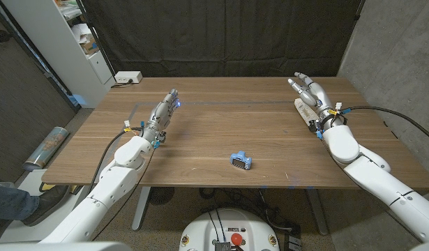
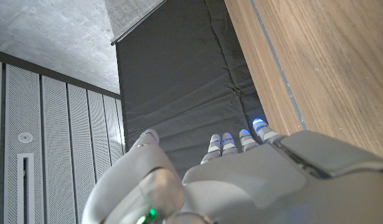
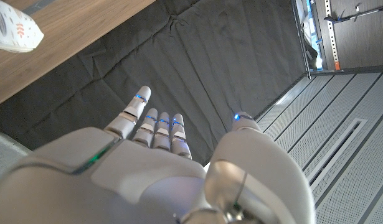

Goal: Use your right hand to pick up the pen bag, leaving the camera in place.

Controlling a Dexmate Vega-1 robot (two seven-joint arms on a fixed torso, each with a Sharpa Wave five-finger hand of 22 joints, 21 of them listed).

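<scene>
Two hands are out above the table (image 1: pixel 221 132), but only the right hand (image 1: pixel 313 96), at the upper right of the frame, counts here. It grasps nothing, fingers apart. The pale pen bag (image 1: pixel 304 111) lies just beside and partly under it, toward frame centre, its long axis running along the forearm. The small blue camera (image 1: pixel 241 162) sits lower centre, well apart. The left hand (image 1: pixel 162 116), upper left, is also released.
</scene>
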